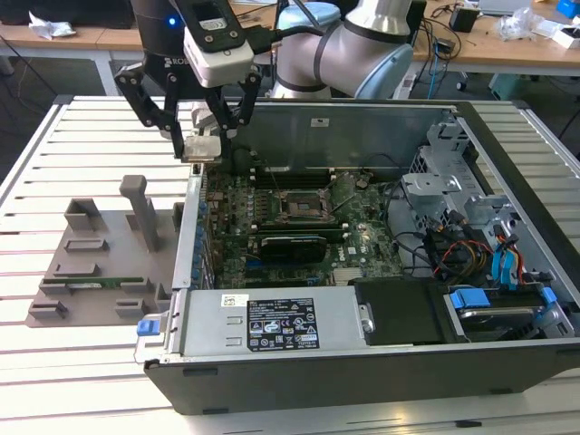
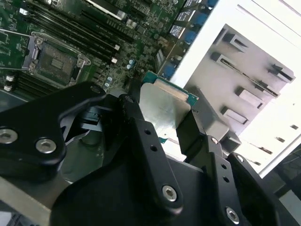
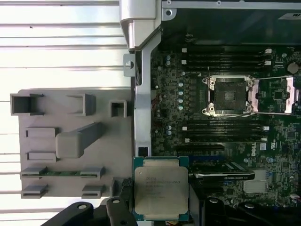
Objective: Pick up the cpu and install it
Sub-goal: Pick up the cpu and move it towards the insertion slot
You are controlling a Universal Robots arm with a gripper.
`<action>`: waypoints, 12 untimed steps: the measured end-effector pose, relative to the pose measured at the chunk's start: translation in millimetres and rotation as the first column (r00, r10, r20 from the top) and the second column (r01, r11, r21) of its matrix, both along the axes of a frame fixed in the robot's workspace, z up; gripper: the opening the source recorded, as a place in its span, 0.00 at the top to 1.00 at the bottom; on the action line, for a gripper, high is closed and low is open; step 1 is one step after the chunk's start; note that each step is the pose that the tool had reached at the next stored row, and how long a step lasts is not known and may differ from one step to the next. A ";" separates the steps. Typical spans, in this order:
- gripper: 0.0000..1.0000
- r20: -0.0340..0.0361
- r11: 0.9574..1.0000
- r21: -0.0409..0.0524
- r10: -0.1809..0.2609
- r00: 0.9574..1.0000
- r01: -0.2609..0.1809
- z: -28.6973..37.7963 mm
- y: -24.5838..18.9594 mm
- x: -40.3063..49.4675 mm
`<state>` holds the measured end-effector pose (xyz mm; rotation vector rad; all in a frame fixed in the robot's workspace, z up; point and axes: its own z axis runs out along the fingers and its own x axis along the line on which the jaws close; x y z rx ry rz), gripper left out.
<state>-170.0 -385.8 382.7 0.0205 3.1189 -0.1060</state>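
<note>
Cpu [image 1: 201, 149] clamped by two opposite edges in closed jaws, held level in the air. Black fingers [image 2: 141, 129] pressed against either side of the silver top plate, thin green rim showing past them in the second wrist view. Position against the socket [image 1: 299, 207]: well apart from it, off toward the exterior view's left, raised above the side wall of the open computer case [image 1: 362, 122]. Socket itself seated on the green motherboard [image 1: 353, 245], dark centre exposed, metal frame [image 3: 282, 94] folded open just beside it in the first wrist view. Long black memory slots [image 3: 225, 54] lying near the socket on two sides. Beyond the case wall from the socket, grey holder tray [image 1: 100, 263] resting on the white slatted counter [image 1: 54, 154], carrying an upright post [image 1: 138, 204] and a narrow green memory stick [image 3: 61, 173] laid in one of its grooves. Farther from the socket, toward the near edge of the case, grey labelled box [image 1: 272, 322] along the wall. Blue-tabbed drive bays [image 1: 471, 299] with bundled cables away from the socket at the exterior view's right. Silver-and-blue arm [image 1: 362, 45] reaching in from behind the case, well apart from the socket, ending over the cpu.
</note>
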 end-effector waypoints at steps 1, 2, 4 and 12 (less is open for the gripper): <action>0.45 0.000 1.000 0.000 0.000 1.000 0.000 -0.5 1.8 1.5; 0.45 0.000 1.000 0.000 0.000 1.000 0.000 -1.0 3.0 2.9; 0.45 -0.003 1.000 0.000 0.000 1.000 0.000 -1.7 4.9 8.9; 0.45 -0.008 0.998 0.066 0.000 1.000 0.000 -2.1 5.1 18.6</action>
